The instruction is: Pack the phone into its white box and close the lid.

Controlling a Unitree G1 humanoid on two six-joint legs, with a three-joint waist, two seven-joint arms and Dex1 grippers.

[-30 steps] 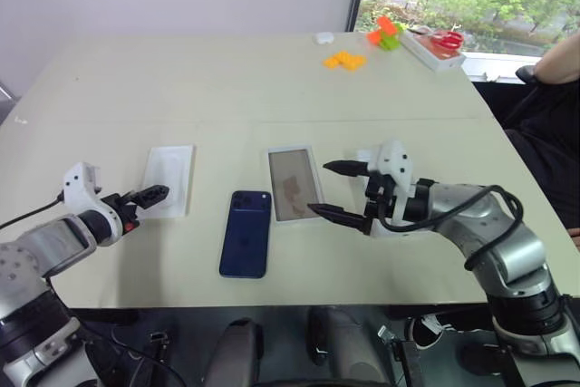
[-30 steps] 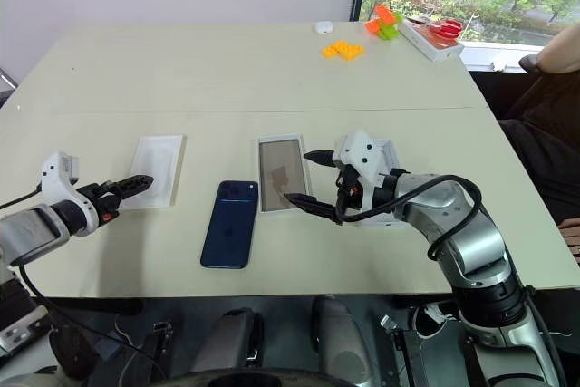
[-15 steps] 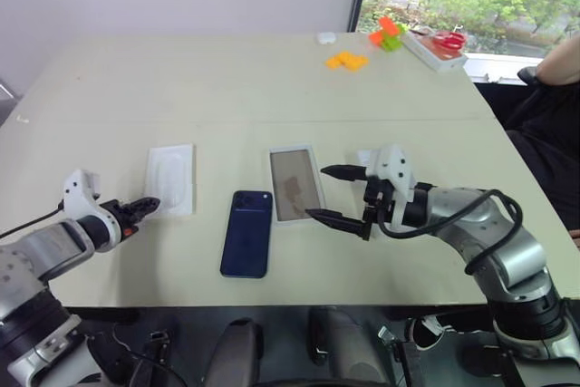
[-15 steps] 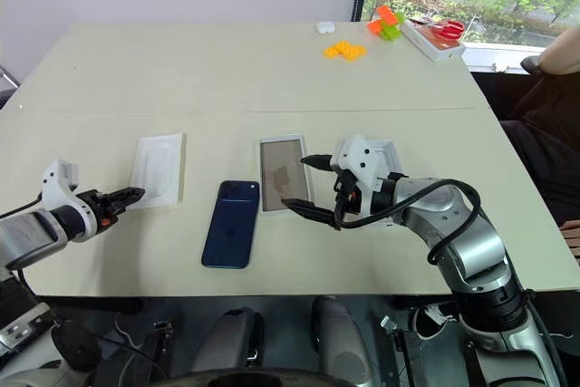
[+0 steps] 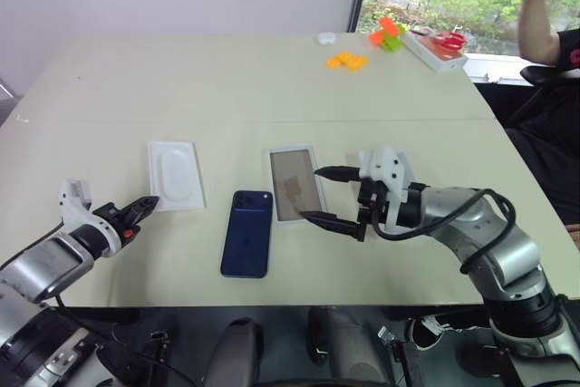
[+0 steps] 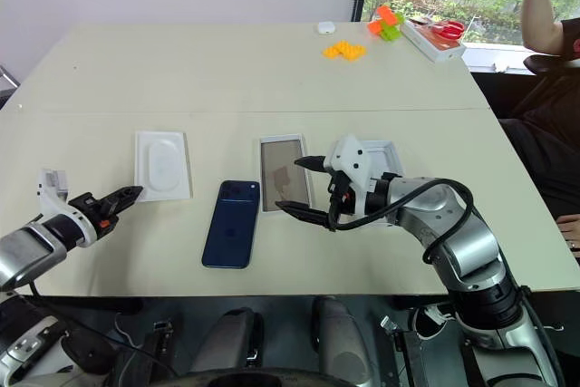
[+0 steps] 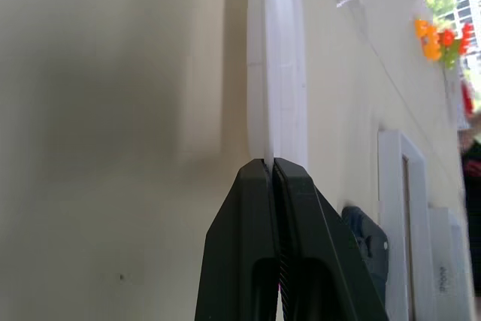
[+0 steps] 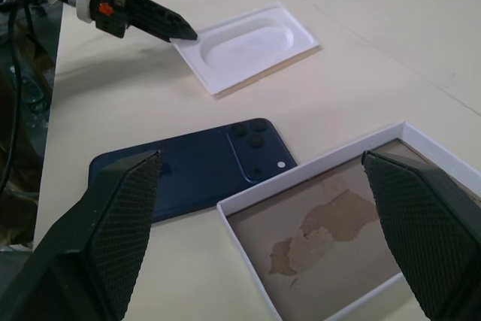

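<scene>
Right wrist view: phone (image 8: 188, 167) lies flat beside empty white box (image 8: 331, 223). Our right gripper (image 5: 324, 195) fingers apart over box; left gripper (image 5: 145, 205) pinched shut on moulded insert's edge. We judge moving the insert next.

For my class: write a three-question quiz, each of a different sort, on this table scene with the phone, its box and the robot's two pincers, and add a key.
1. True or false: the slim dark navy-blue phone already lies inside the shallow white cardboard box.
2. Which pincer has its fingers spread wide?
A. the left pincer
B. the right pincer
C. both
3. Fill in: the shut left pincer's tips are at the near edge of the white moulded ____ with an oval recess.

Key:
1. False. The phone rests back up on the pale table, just left of the box, whose brownish-beige inside is bare.
2. B. The right pincer hangs open at the box's right edge.
3. insert
</scene>
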